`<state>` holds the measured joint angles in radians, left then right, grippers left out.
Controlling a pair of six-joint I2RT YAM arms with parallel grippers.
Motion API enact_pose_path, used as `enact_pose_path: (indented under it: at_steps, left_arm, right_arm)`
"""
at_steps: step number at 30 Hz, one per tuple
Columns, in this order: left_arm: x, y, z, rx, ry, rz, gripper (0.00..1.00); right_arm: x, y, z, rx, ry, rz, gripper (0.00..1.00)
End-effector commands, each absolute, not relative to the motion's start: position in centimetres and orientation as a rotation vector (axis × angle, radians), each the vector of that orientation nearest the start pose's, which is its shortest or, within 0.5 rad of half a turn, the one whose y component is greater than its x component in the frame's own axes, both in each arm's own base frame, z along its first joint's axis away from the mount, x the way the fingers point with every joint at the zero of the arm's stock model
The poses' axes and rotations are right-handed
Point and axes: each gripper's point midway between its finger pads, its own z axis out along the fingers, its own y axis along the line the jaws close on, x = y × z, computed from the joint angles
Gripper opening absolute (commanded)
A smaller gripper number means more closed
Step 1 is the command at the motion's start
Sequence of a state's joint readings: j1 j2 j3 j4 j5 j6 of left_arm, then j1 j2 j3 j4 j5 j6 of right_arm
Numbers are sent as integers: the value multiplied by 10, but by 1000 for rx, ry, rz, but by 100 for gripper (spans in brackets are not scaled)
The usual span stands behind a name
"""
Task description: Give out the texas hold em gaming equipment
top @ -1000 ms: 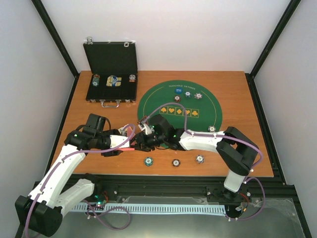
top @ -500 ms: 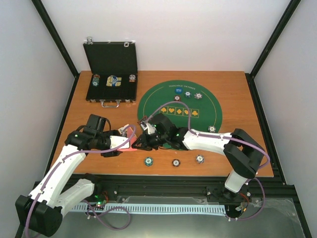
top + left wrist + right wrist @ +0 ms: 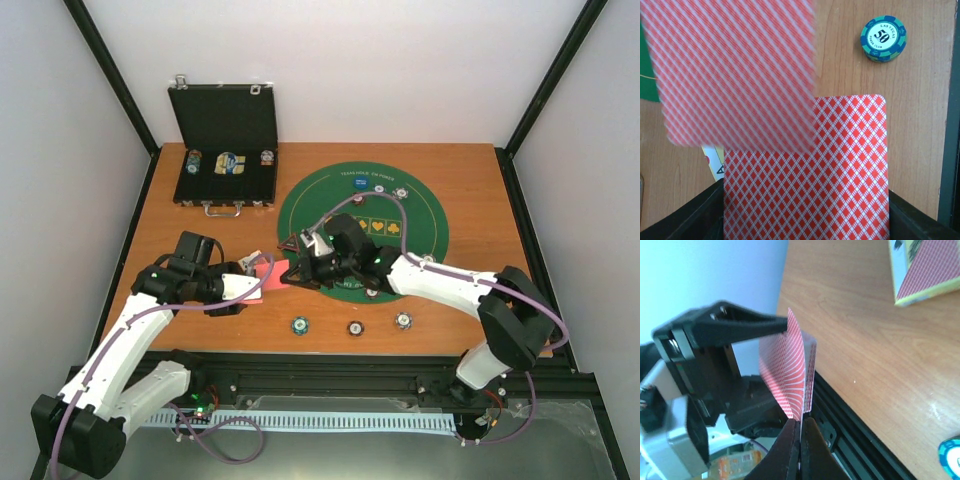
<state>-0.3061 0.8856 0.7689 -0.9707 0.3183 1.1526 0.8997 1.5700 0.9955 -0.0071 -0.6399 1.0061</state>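
over the brown wooden bench (image 3: 480,300), the right end effector (image 3: 800,440) pinched one red-backed playing card (image 3: 782,370) edge-on, just right of the red-backed deck (image 3: 805,175) gripped by the left end effector (image 3: 252,282).

An orange-brown wood-grain table (image 3: 480,300). Just toward one o'clock of its centre lies a round dark green felt mat (image 3: 425,215), printed with a row of yellow suit symbols and small white lettering. At ten o'clock is a black hinged case (image 3: 222,120) with silver latches.

Along the six o'clock edge sit a teal-and-green striped poker chip (image 3: 299,325), a dark brown striped poker chip (image 3: 355,327) and a grey-white striped poker chip (image 3: 403,320). Seen close in the left wrist view, the teal chip has a white centre with a dark "50".

The stack of playing cards (image 3: 805,190) has backs in a fine red-and-white diamond lattice. The single playing card (image 3: 735,70), at eleven o'clock of the stack, blurs to red-and-white diagonal stripes.
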Motion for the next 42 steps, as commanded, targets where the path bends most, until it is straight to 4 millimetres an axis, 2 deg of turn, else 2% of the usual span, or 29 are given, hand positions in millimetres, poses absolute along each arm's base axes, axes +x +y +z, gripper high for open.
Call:
enact_pose_path:
  at_steps: [1, 5, 8, 11, 15, 22, 31, 38, 42]
  left_arm:
    - [186, -119, 145, 1806, 1799, -115, 46]
    - [187, -119, 145, 1808, 1804, -113, 46]
    - [187, -119, 144, 1808, 1809, -113, 46]
    - [187, -119, 146, 1803, 1810, -114, 46]
    - [185, -117, 146, 1802, 1822, -113, 46]
    - [187, -116, 150, 1788, 1839, -101, 46]
    - [185, -115, 155, 1776, 1846, -108, 46]
    - [184, -116, 159, 1765, 1847, -116, 46]
    - [183, -116, 159, 1763, 1846, -117, 46]
  right_arm:
    - [205, 386, 189, -315, 2548, 1605, 3]
    - [218, 372, 193, -298, 2542, 1587, 3]
    - [237, 360, 192, -279, 2541, 1568, 3]
    - [274, 343, 182, -229, 2557, 1522, 3]
    - [319, 336, 164, -215, 2589, 1488, 3]
    - [380, 353, 122, -227, 2657, 1473, 3]
    - [446, 387, 87, -217, 2674, 1463, 3]
    - [473, 398, 63, -184, 2718, 1422, 3]
    - [474, 393, 48, -163, 2759, 1367, 4]
